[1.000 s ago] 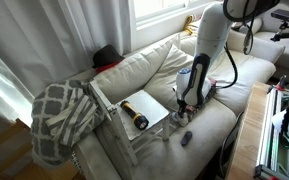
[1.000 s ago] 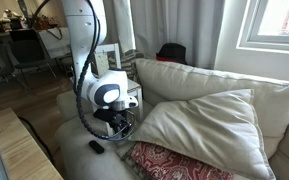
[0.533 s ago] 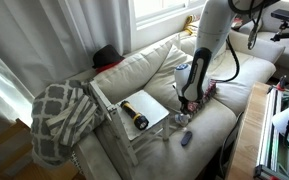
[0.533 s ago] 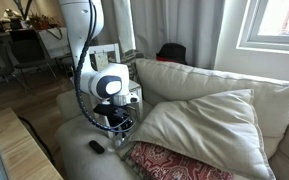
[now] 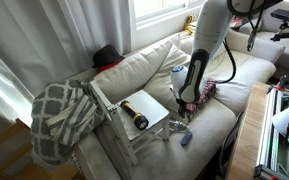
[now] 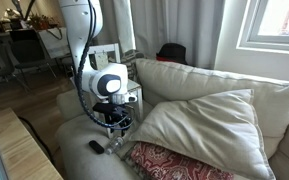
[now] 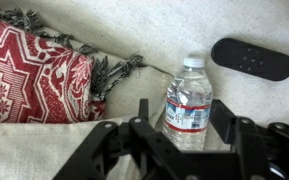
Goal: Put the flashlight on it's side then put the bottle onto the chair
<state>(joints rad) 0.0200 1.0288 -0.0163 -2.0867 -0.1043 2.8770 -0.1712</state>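
Cream sofa (image 5: 134,68) under window (image 5: 162,8); bottle (image 7: 189,100) on it below open jaws, not gripped.

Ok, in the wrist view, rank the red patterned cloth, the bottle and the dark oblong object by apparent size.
1. red patterned cloth
2. bottle
3. dark oblong object; it looks close in size to the bottle, which sits nearer the camera, so that order is unsure.

Cream sofa (image 7: 114,25) carries, directly on its seat: bottle (image 7: 189,100) lying on its side; dark oblong thing (image 7: 252,57), possibly a remote; red patterned fringed cloth (image 7: 29,70).
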